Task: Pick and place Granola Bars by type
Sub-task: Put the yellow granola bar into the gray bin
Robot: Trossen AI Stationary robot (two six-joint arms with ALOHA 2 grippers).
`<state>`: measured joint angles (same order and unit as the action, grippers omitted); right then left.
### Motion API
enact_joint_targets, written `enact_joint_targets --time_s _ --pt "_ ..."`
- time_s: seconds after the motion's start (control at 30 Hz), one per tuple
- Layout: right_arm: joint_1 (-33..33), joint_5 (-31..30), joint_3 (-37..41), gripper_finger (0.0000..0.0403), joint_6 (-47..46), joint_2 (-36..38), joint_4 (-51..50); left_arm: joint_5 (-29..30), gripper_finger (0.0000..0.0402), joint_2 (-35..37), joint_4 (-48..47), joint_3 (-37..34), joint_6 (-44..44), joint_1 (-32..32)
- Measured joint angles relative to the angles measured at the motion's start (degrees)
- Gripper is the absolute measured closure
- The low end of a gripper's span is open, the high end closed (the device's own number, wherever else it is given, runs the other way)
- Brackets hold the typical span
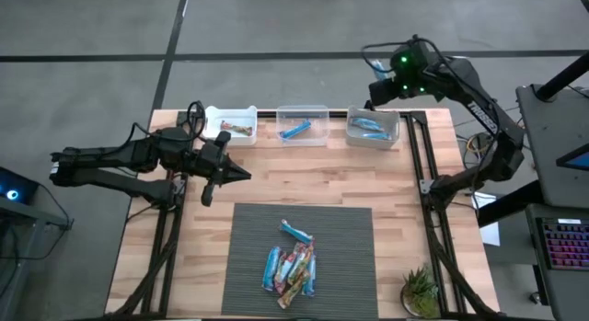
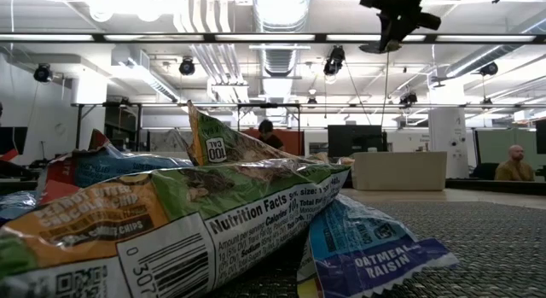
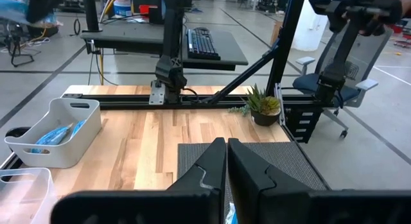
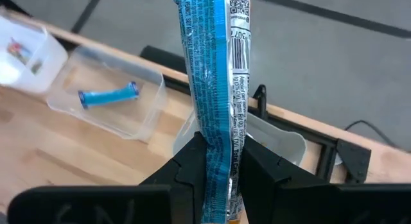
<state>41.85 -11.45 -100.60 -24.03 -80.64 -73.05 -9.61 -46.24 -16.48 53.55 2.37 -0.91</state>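
The blue granola bar point(image 4: 215, 89) stands upright, pinched between the fingers of the right gripper point(image 4: 218, 179), above the far right bin point(image 1: 373, 128), which already holds blue bars. Lower the bar until it is inside the bin walls, centre it over the opening, then release; a high drop risks a bounce onto the tabletop point(image 1: 276, 178). The middle bin point(image 1: 302, 124) holds one blue bar. The remaining bars point(image 1: 292, 266) lie piled on the mat point(image 1: 345, 257). The left gripper point(image 1: 230, 171) waits near the left bin point(image 1: 230, 125), fingers pressed together, empty.
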Motion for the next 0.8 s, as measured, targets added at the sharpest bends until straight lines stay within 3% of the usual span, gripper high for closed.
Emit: enact_joint_targets --time_s 0.27,0.4,0.8 --pt "0.5 0.2 0.0 0.0335 5.0 -7.0 0.1 0.0 0.0402 0.0 0.1 0.0 0.7 0.0" --pt "1.7 3.4 0.0 0.0335 5.4 -10.0 0.1 0.0 0.0402 0.0 0.1 0.0 1.2 0.0" --pt "5.6 4.6 0.0 0.0335 19.3 -14.1 -0.3 0.0 0.0402 0.0 0.1 0.0 2.5 0.0"
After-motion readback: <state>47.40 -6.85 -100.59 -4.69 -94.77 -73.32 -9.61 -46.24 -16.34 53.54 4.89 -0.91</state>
